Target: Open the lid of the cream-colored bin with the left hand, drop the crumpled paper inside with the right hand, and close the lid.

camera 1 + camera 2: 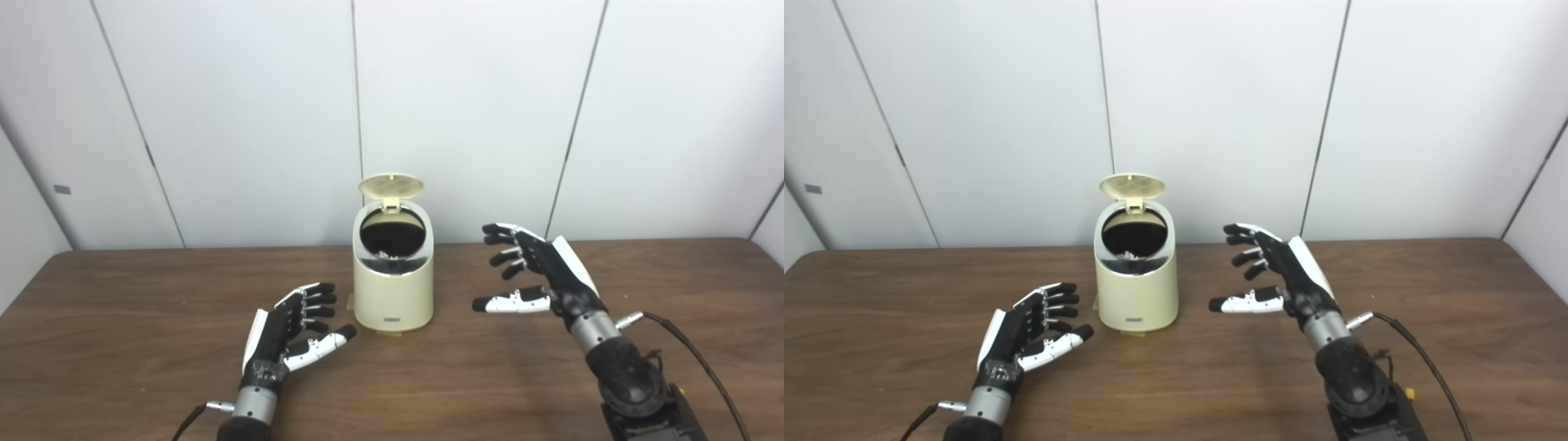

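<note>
Left eye view. The cream bin point(393, 288) stands upright on the brown surface point(122, 343), near its far edge and in front of a white panelled wall point(245, 110). Its lid point(391, 185) is raised on a rear hinge, underside facing forward, leaving the round mouth uncovered. Inside the dark interior, a pale crumpled paper point(387, 252) lies low against the front rim. The left hand point(291, 327) hovers low, just left of the bin's base, palm turned toward it, fingers spread and holding nothing; the thumb tip comes close to the bin wall without touching it. The right hand point(542, 272) is held higher, to the right of the bin and apart from it, fingers spread and loosely curled, thumb pointing at the bin, also empty. A black cable point(698, 361) runs from the right wrist toward the near edge.

Right eye view. The same arrangement appears shifted leftward. The bin point(1137, 291) stands between the two hands, lid point(1132, 185) up, with the paper point(1128, 252) visible within the mouth. The left hand point(1029, 331) is spread and empty beside the bin's base; the right hand point(1277, 269) is spread and empty, well clear of the bin's right side.
</note>
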Controlling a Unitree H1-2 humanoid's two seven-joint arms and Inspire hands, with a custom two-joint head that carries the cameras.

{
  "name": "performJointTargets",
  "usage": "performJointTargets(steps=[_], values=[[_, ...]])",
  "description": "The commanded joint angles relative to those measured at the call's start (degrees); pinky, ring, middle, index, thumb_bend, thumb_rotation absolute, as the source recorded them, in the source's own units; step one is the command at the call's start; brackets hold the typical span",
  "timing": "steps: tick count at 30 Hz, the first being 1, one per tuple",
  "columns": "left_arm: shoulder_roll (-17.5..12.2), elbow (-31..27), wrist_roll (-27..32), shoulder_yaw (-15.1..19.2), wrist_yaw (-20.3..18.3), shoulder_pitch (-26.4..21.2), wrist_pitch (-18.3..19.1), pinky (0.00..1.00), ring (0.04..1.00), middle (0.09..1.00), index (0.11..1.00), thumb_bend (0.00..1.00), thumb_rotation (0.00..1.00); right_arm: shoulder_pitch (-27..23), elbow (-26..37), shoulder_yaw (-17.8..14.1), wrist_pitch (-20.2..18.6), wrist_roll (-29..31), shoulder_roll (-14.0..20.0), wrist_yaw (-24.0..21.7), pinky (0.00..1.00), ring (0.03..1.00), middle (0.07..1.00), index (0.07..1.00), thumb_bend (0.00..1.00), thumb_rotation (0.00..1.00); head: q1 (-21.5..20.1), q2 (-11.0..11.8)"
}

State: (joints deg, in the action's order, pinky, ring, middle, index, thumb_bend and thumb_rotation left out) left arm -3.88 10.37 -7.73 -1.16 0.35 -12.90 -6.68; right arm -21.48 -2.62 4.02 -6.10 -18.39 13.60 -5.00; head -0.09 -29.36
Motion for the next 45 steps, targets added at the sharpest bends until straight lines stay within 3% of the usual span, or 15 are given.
performJointTargets(steps=[1,8,13,17,22,25,30,33,36,45], values=[[-0.5,-2.1,-1.6,-0.3,0.9,-2.1,-1.3,0.67,0.748,0.796,0.793,0.84,0.26,-1.2,1.0,0.0,1.1,-0.2,1.2,0.1,0.51,0.653,0.77,0.786,0.89,0.18,0.1,0.0],[-2.1,-4.6,-2.4,0.5,0.7,-6.6,-0.4,0.76,0.826,0.877,0.881,0.87,0.28,-0.4,-1.4,1.2,1.9,-1.1,1.4,0.6,0.5,0.637,0.78,0.783,0.91,0.16,1.4,0.5],[-3.4,-6.1,-2.7,0.3,-0.2,-10.0,1.6,0.75,0.862,0.907,0.926,0.88,0.3,-0.3,-3.7,1.5,3.7,-0.7,0.8,1.6,0.52,0.651,0.784,0.783,0.91,0.17,1.8,1.0],[-4.9,-6.9,-2.4,-0.2,-1.6,-13.7,2.9,0.7,0.884,0.927,0.947,0.87,0.26,-0.3,-5.8,1.7,5.7,-1.0,0.3,2.6,0.52,0.653,0.779,0.787,0.92,0.22,1.8,1.3],[-6.4,-6.9,-2.0,-1.2,-4.3,-18.0,4.7,0.75,0.939,0.963,0.975,0.85,0.18,-0.3,-7.2,2.4,5.9,-1.8,-0.2,3.4,0.49,0.619,0.758,0.779,0.93,0.24,1.9,1.9],[-7.5,-6.8,-3.4,-2.1,-5.5,-20.7,6.4,0.79,0.952,0.982,0.979,0.92,0.23,-0.1,-7.4,2.7,5.8,-1.9,-0.5,3.6,0.5,0.622,0.756,0.793,0.89,0.16,1.6,2.2],[-9.6,-7.4,-7.0,-5.0,-8.3,-24.8,9.1,0.82,0.975,0.999,0.992,0.98,0.31,0.0,-8.0,2.6,6.8,-1.5,-1.0,3.9,0.5,0.614,0.755,0.796,0.9,0.2,1.0,2.4],[-10.7,-6.2,-8.3,-6.5,-9.8,-27.0,8.8,0.85,0.994,1.0,0.981,1.0,0.39,-0.1,-7.7,2.7,6.0,-2.2,-1.2,4.2,0.51,0.62,0.76,0.798,0.88,0.18,0.6,2.5],[-11.5,-5.0,-9.1,-7.6,-11.4,-28.7,8.4,0.85,0.998,1.0,0.968,1.0,0.46,-0.1,-7.2,2.6,5.4,-2.5,-1.3,4.4,0.51,0.627,0.761,0.799,0.89,0.21,0.3,2.5],[-13.1,-2.4,-11.4,-10.7,-14.4,-31.0,6.4,0.9,0.985,0.957,0.895,1.0,0.49,-0.1,-7.3,2.4,5.4,-2.4,-1.5,4.6,0.49,0.602,0.726,0.795,0.92,0.25,-0.3,2.5]])
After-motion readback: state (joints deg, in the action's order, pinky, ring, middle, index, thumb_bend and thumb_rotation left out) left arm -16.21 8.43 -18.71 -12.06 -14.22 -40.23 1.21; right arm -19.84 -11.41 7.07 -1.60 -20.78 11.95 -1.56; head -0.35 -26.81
